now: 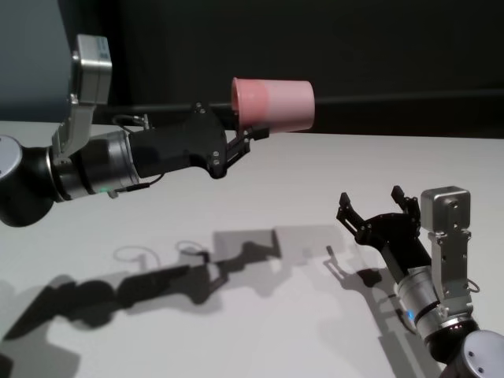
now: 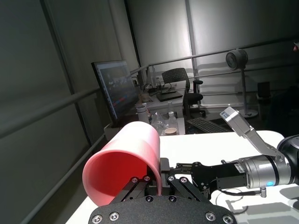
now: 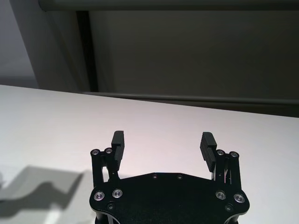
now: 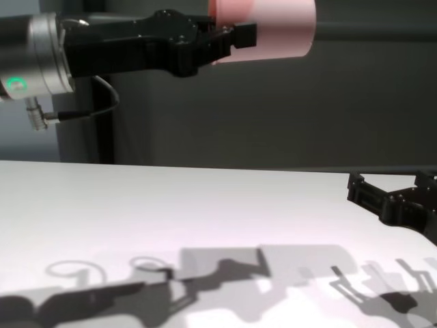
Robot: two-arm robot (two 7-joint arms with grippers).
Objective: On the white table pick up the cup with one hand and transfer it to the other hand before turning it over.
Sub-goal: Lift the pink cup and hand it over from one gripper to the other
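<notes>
Reaching in from the left, the left gripper (image 1: pixel 246 142) holds the pink cup (image 1: pixel 273 105) on its side, high above the white table (image 1: pixel 260 181), its 2 fingers closed on the cup's wall at one end and the rest of the cup pointing toward the robot's right. The matte tabletop beneath carries the long dark shadow (image 1: pixel 150 287) of that arm and its load. Behind the table's far edge a dark wall (image 1: pixel 354 47) closes the scene, crossed by a horizontal rail (image 1: pixel 394 99). From the left wrist camera, a monitor (image 2: pixel 114 91), office chair (image 2: pixel 180 84) and standing fan (image 2: pixel 237 60) show in the room beyond. At right, the right gripper (image 1: pixel 378 207) sits low over the table, fingers spread wide and holding nothing, well apart from the cup.
</notes>
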